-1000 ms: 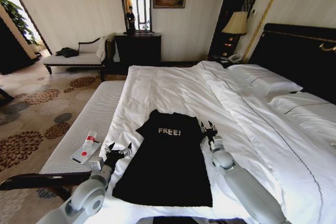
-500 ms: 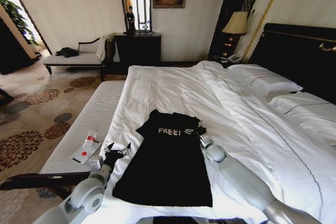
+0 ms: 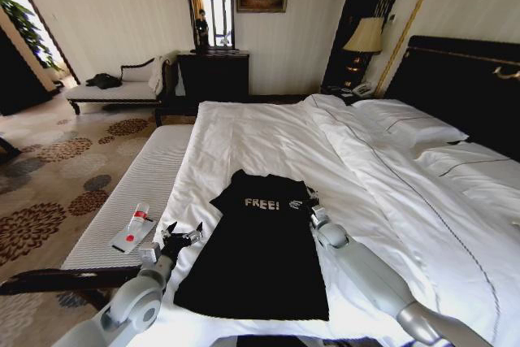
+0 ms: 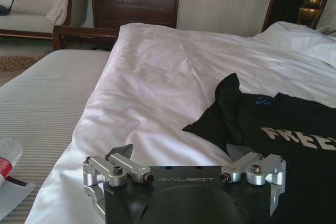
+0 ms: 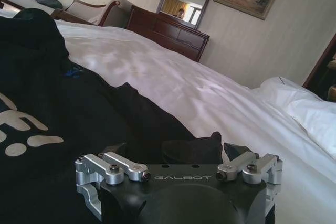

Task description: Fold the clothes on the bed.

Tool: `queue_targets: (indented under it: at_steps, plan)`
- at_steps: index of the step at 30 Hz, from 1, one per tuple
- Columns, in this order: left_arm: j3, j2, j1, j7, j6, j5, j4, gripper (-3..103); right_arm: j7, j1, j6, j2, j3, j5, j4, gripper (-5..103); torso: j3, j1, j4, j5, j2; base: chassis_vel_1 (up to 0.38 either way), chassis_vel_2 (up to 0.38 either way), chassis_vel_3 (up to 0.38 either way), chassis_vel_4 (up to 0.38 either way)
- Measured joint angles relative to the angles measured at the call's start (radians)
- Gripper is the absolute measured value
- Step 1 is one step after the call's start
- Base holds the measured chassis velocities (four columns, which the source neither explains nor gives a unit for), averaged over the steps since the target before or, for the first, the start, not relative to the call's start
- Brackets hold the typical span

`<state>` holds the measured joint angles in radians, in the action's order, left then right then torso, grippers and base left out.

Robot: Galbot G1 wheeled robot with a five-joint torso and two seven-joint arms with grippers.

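The black soft-fabric short-sleeved top with white "FREE!" lettering lies flat on the near part of the large white-sheeted bed, lettering toward the far side. My right gripper sits at the top's right shoulder edge, its fingers spread around a raised fold of black fabric, not clamped on it. My left gripper hovers released, fingers apart, just left of the top's near-left edge, over white sheet. A small red-and-white tube lies on the striped bench further left.
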<state>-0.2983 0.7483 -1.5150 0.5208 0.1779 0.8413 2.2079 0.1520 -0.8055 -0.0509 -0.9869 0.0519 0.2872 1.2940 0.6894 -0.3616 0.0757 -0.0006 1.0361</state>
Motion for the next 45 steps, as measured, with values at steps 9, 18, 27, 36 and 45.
queue_targets:
  at_steps: [9, 18, 27, 36, 45]
  plan:
    - [-0.013, 0.006, -0.021, 0.0, -0.004, -0.002, 0.014, 100, -0.001, 0.003, -0.01, 0.011, 0.013, -0.039, -0.016, 96, 0.0, 0.0, -0.0002, 0.0001, 0.0, 0.0, 0.0, 0.0, 0.0]
    - [-0.015, 0.008, -0.023, 0.0, -0.007, -0.003, 0.018, 100, 0.008, -0.01, -0.013, 0.023, 0.006, -0.032, -0.015, 63, 0.0, 0.0, 0.0, 0.0001, 0.0, 0.0, 0.0, 0.0, 0.0]
    - [-0.014, 0.009, -0.016, 0.001, -0.008, 0.001, 0.017, 100, 0.011, -0.011, -0.012, 0.037, 0.011, -0.031, -0.023, 31, 0.0, 0.0, -0.0001, 0.0, 0.0, 0.0, 0.0, 0.0, 0.0]
    - [-0.015, 0.01, -0.01, 0.002, -0.009, 0.006, 0.012, 100, 0.017, -0.012, -0.033, 0.035, 0.011, -0.03, -0.041, 2, 0.0, 0.0, 0.0, 0.0001, 0.0, 0.0, 0.0, 0.0, 0.0]
    - [-0.018, 0.009, -0.009, 0.004, -0.011, 0.012, 0.018, 100, 0.146, -0.02, 0.016, -0.036, -0.061, 0.276, -0.026, 1, 0.0, 0.0, -0.0004, 0.0001, 0.0, 0.0, 0.0, 0.0, 0.0]
